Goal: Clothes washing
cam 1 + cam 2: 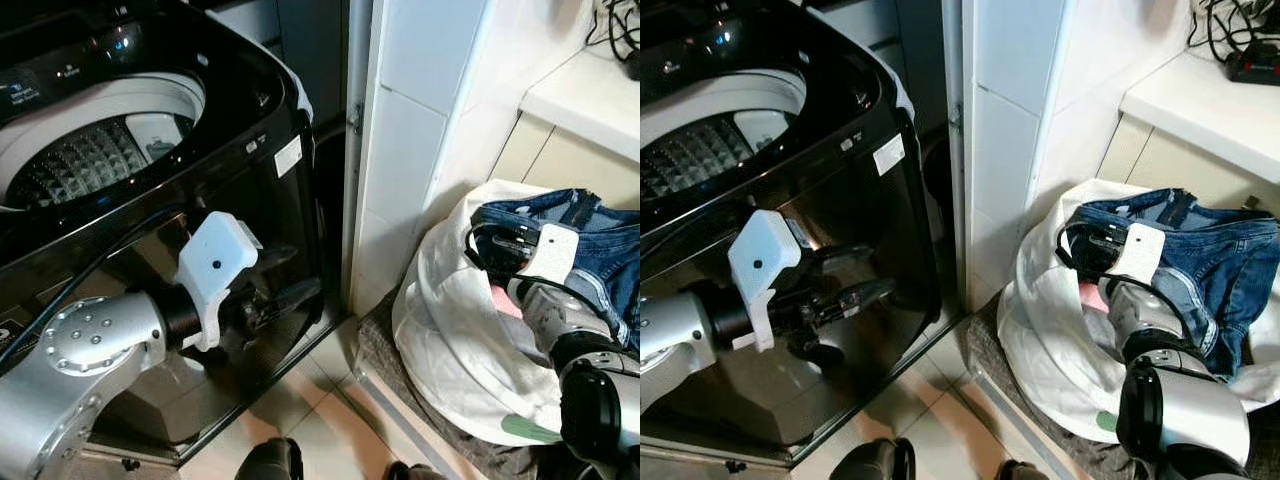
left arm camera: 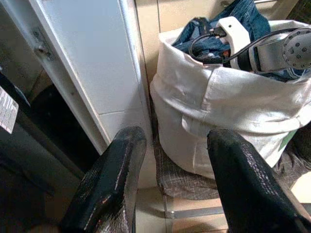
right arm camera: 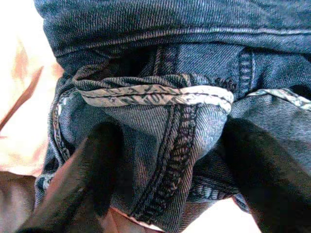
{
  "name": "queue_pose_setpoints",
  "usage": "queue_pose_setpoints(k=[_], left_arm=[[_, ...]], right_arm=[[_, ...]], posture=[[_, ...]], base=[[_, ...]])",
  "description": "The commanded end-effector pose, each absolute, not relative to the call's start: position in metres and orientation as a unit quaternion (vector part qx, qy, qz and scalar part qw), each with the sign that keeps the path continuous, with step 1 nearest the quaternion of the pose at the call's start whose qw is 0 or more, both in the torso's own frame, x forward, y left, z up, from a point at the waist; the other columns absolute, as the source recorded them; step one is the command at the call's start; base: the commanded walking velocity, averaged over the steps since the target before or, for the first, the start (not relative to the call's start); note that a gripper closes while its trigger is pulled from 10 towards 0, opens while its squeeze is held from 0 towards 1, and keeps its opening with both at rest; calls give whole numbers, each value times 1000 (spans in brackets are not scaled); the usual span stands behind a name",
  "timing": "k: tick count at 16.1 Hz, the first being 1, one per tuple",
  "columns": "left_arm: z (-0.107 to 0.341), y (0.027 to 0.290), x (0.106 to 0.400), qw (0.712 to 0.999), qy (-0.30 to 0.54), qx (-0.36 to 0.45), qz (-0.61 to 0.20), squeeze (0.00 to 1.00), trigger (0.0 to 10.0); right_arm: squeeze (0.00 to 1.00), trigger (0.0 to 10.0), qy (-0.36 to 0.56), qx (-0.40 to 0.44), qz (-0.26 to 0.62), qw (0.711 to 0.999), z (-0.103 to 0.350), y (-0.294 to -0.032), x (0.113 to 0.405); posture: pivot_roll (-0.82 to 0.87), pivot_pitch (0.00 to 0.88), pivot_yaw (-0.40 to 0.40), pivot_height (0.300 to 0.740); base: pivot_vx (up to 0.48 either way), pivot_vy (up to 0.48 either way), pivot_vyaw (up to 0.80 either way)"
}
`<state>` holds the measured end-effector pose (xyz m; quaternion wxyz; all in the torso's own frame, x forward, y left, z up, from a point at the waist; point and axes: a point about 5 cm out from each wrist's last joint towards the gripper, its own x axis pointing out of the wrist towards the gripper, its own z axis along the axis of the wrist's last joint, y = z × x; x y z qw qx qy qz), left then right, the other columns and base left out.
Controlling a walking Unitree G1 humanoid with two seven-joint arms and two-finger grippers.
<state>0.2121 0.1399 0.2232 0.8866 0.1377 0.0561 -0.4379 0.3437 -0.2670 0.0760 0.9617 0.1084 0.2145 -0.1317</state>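
We saw the black top-loading washing machine (image 1: 150, 150) on our left, its lid up and the drum (image 1: 80, 160) open. To the right of a white tiled wall (image 1: 400, 150), a white laundry bag (image 1: 450, 330) sat on a grey mat (image 2: 180, 177), with blue jeans (image 1: 1210, 250) heaped at its top. Our left gripper (image 2: 177, 187) hovered low in front of the washer, fingers spread and holding nothing. Our right gripper (image 3: 167, 179) was down in the bag, its two fingers (image 3: 92, 170) set either side of a folded denim seam, not yet clenched.
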Motion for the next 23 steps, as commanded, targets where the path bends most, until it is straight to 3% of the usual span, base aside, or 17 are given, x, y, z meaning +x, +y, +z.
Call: queue_pose_setpoints(k=[1,16,21,23], left_arm=[[227,140,207,884,54,142,-441,0,10000],[225,136,212,881,58,136,-449,0,10000],[229,144,245,904,12,144,-401,0,10000],[235,146,263,924,-28,110,-366,0,10000]], right_arm=[[0,0,218,122,-128,960,72,-262,343],[0,0,169,139,-137,966,93,-265,354],[0,0,101,116,-138,978,128,-281,365],[0,0,44,96,-137,985,157,-294,368]], posture=[[390,191,72,740],[360,152,61,740],[232,86,4,740],[146,49,-2,740]], base=[[0,0,0],[0,0,0],[0,0,0],[0,0,0]])
